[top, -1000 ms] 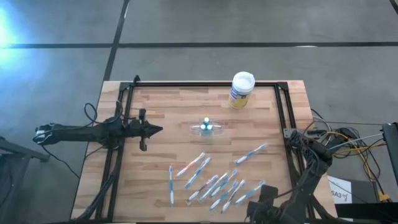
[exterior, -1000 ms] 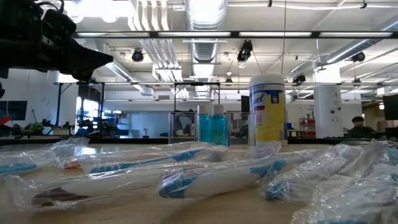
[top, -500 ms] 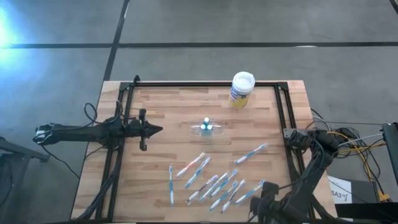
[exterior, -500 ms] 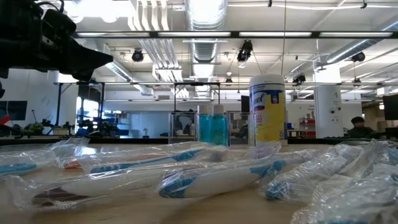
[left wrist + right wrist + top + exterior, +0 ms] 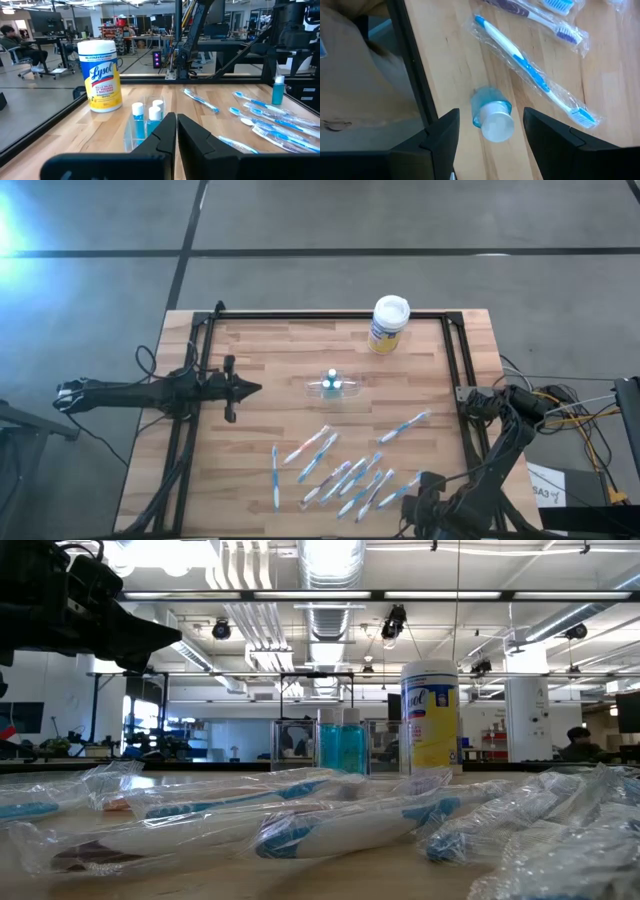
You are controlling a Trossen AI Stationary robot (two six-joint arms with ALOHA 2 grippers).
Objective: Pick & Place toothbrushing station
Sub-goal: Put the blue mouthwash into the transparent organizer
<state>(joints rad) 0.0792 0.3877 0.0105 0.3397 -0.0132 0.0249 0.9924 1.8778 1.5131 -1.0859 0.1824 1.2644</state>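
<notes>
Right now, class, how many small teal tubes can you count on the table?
3. Two tubes stand side by side in the clear holder mid-table; the third stands beside the rail, below the right gripper. Others may hide among the wrapped toothbrushes.

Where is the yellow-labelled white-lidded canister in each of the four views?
High view: canister at the table's far edge, right of centre.
Low view: right of centre, beside the teal-capped tubes.
Left wrist view: upper left.
Right wrist view: not in it.
Shared landmark: the teal-capped tubes, near the canister.
</notes>
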